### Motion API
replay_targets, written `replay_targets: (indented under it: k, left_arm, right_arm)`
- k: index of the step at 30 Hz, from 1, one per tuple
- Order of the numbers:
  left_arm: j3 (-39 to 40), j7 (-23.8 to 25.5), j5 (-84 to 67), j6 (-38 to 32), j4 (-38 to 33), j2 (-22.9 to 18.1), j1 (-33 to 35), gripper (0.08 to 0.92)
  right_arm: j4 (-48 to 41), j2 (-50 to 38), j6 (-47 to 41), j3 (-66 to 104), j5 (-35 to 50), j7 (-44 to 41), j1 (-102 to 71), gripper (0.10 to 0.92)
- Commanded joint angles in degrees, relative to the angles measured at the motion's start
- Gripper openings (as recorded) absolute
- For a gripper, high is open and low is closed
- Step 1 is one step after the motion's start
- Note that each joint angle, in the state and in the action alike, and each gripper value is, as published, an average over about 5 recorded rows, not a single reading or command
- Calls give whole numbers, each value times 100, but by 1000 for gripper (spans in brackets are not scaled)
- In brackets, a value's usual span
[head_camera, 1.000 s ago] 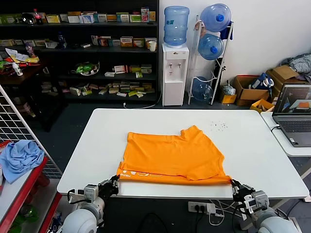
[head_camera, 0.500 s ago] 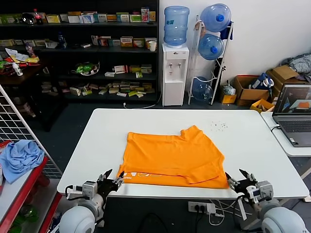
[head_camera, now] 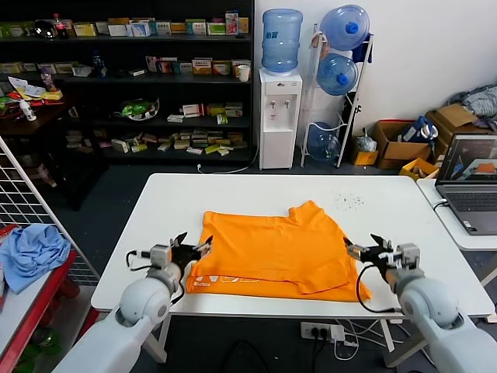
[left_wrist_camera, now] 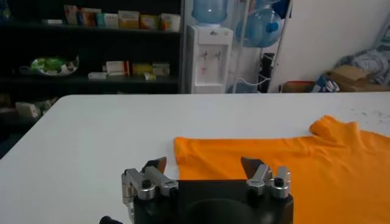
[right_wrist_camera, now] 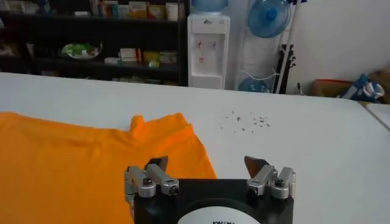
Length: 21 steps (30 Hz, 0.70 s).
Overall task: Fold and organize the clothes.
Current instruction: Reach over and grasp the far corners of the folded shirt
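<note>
Since a second ago both arms have come up from the near edge of the worktop [head_camera: 256, 190] and moved farther in over it, one to each side of the T-shirt [head_camera: 276, 252], and both grippers have let go of its near hem, their jaws going from pinched to spread. The near fold they were holding now lies flat, with the near edge sitting slightly closer to the worktop's front edge.

The white worktop carries the bright orange T-shirt near its middle, folded into a broad flat shape with a sleeve peak poking up on the far side and a strip of white lettering [head_camera: 221, 278] showing along the near left edge.

The left gripper [head_camera: 192, 247] hovers just beside the shirt's left edge, its jaws spread wide and holding nothing; in the left wrist view the left gripper [left_wrist_camera: 204, 167] has the shirt's far left corner showing between its open fingers [left_wrist_camera: 154, 165], not touching it.

The right gripper [head_camera: 365, 250] sits just beside the shirt's right edge, jaws likewise spread wide and empty; in the right wrist view the right gripper [right_wrist_camera: 207, 165] is open with the shirt's right edge just beyond its fingers [right_wrist_camera: 156, 164].

A scatter of small dark specks [head_camera: 349, 201] marks the far right of the worktop.
</note>
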Motion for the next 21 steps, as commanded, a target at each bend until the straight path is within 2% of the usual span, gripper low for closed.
replay_targets:
  k: [1,9,15,21]
  left_arm:
    - [548,162,-49,1,1947,-557,-1743,823]
    - [557,292,124,-20,3071,-1052,-2163,823]
    - [384,330,68,-29,3615,-1359,-2297,823]
    - [384,377,219,-85,3948,-1467,-2341,823]
  right_arm:
    - [-1626,270,-17,-969,268,-278,1972,823]
    - [-3021,852,34,-1145,-62,-720,2618,823]
    - [-3733,1239,243,-1107,-447,-1011,2741,823]
    - [-4344,1595,574,-1029,-912,-1365,2809,823]
